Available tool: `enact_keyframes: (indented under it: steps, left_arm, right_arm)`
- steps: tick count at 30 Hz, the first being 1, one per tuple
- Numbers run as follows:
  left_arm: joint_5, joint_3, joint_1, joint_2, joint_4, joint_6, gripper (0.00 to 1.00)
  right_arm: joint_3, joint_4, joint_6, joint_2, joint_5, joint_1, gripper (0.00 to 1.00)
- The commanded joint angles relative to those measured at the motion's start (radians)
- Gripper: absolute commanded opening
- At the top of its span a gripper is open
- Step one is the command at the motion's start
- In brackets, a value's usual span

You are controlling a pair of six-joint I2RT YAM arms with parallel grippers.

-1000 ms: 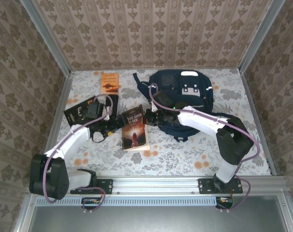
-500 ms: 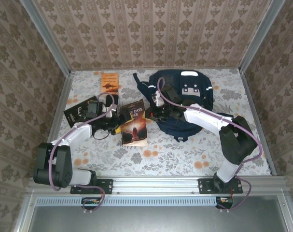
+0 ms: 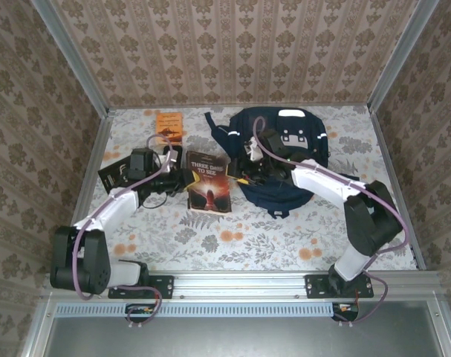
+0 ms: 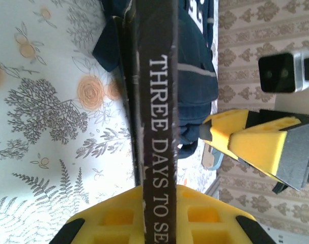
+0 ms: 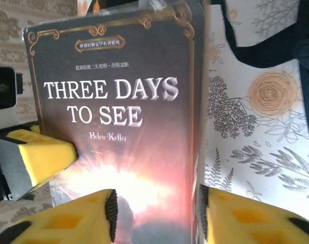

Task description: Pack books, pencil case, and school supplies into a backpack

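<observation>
Your left gripper (image 4: 154, 206) is clamped on the spine of the Three Days to See paperback (image 3: 209, 187), which sits just left of the backpack (image 3: 303, 145) in the top view. Your right gripper (image 5: 157, 203), on the backpack's side, faces the cover with its jaws apart.

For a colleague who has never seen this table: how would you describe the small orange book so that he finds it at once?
Find the large navy-blue fabric backpack at the far side of the table. Left of it, near the back wall, lies the small orange paperback book. The dark brown paperback and the black paperback nearby are larger and darker.
</observation>
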Motion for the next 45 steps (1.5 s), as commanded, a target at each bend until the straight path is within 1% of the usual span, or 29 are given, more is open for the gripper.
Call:
enact_keyframes:
  steps: [1,3,4,6,9,10,13,16,18,19,22,24,26,32,36,41,45]
  left_arm:
    - [-0.072,0.085,0.019,-0.085,-0.080,0.047,0.06]
    - [-0.119,0.110,0.030,-0.134,-0.078,0.028,0.06]
    - [-0.131,0.113,0.036,-0.156,-0.050,0.004,0.06]
    - [-0.147,0.124,0.046,-0.183,0.044,-0.069,0.05]
    - [-0.205,0.161,0.038,-0.177,0.118,-0.165,0.05]
    - [-0.245,0.166,0.033,-0.170,0.142,-0.195,0.04]
    - [-0.311,0.180,-0.001,-0.138,0.254,-0.291,0.04]
    - [-0.391,0.206,-0.048,-0.104,0.325,-0.354,0.05]
    - [-0.464,0.213,-0.077,-0.086,0.368,-0.422,0.04]
    - [-0.487,0.210,-0.088,-0.078,0.404,-0.451,0.04]
    - [-0.509,0.237,-0.113,-0.030,0.467,-0.515,0.04]
    - [-0.518,0.246,-0.127,-0.006,0.496,-0.545,0.04]
    - [-0.525,0.248,-0.139,0.013,0.515,-0.572,0.04]
    - [-0.566,0.235,-0.170,0.022,0.539,-0.607,0.04]
    - [-0.569,0.237,-0.182,0.025,0.544,-0.614,0.04]
    - [-0.567,0.237,-0.192,0.028,0.549,-0.620,0.04]
    - [-0.554,0.232,-0.191,0.027,0.549,-0.616,0.05]
  right_arm:
    - [-0.047,0.023,0.015,-0.120,0.090,-0.027,0.70]
    - [-0.104,0.088,0.057,-0.179,0.119,-0.031,0.86]
    - [-0.126,0.119,0.080,-0.197,0.116,-0.032,0.91]
    - [-0.158,0.209,0.149,-0.220,0.062,-0.030,0.95]
    - [-0.186,0.346,0.258,-0.220,-0.010,-0.019,0.97]
    - [-0.190,0.380,0.285,-0.220,-0.020,-0.013,0.98]
    - [-0.188,0.461,0.356,-0.213,-0.009,0.024,1.00]
    - [-0.207,0.545,0.474,-0.196,0.061,0.058,0.99]
    - [-0.249,0.671,0.575,-0.178,0.120,0.078,0.98]
    - [-0.248,0.701,0.611,-0.163,0.129,0.082,0.98]
    - [-0.241,0.813,0.699,-0.112,0.164,0.103,0.96]
    - [-0.227,0.873,0.727,-0.084,0.178,0.111,0.96]
    - [-0.209,0.897,0.743,-0.064,0.195,0.114,0.94]
    - [-0.224,0.968,0.792,-0.046,0.337,0.118,0.80]
    - [-0.192,0.998,0.816,-0.015,0.349,0.119,0.72]
    - [-0.179,1.044,0.854,0.019,0.361,0.121,0.56]
    - [-0.197,1.018,0.815,-0.021,0.404,0.124,0.40]
